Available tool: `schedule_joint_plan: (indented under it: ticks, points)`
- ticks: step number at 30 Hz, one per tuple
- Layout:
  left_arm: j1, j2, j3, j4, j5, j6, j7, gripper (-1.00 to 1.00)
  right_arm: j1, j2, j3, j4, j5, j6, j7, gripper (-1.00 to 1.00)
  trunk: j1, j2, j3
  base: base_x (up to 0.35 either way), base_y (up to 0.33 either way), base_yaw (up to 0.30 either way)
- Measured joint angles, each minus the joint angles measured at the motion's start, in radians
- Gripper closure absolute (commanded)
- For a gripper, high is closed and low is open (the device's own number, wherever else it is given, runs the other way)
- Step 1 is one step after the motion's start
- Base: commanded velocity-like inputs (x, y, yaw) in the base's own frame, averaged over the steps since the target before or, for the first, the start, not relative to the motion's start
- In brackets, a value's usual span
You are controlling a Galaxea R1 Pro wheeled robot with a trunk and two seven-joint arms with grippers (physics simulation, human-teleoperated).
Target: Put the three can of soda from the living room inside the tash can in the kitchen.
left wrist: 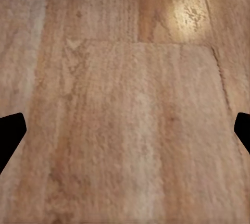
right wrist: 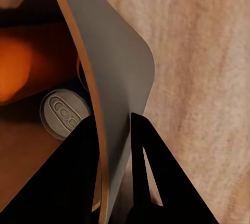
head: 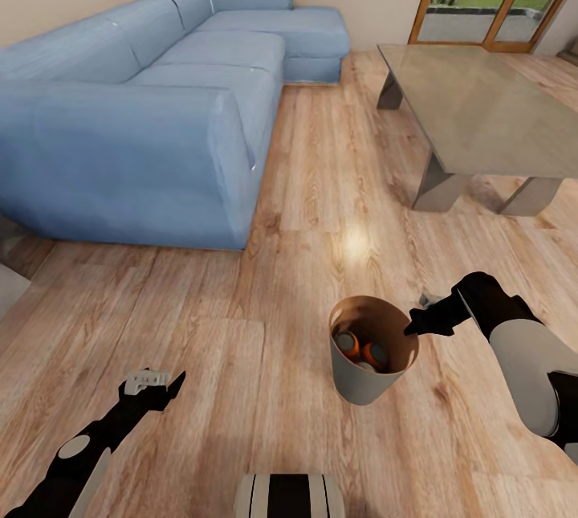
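Right gripper (right wrist: 112, 130) pinched on the wall of the small grey tapered bucket with tan rim (head: 363, 381), out on the open light wood floor (head: 241, 357). Orange soda cans (head: 347, 342) lie inside. Left gripper (head: 152, 386) spread apart, idle. Carry level, grip firm, or cans spill.

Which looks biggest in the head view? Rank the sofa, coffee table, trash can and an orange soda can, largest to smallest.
1. Blue sofa, taking the most of the picture.
2. Grey coffee table, cut off at the right edge, so partly unsure.
3. Trash can, gripped at its rim by the right gripper.
4. Orange soda can inside it.
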Motion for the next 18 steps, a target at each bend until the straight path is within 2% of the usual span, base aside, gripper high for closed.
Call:
schedule_joint_plan:
  ticks: [7,18]
  points:
    - [0.0,0.0,0.0,0.001,-0.001,0.0,0.0,-1.0,0.0,0.0,-0.003,-0.006,0.002,-0.001,0.0,1.0,0.0,0.0,0.0,0.0,0.0,0.0]
    - [0.0,0.0,0.0,0.02,-0.001,-0.001,-0.001,-1.0,0.001,0.0,-0.015,-0.098,0.0,0.0,0.001,1.0,0.0,0.0,0.0,0.0,0.0,0.0]
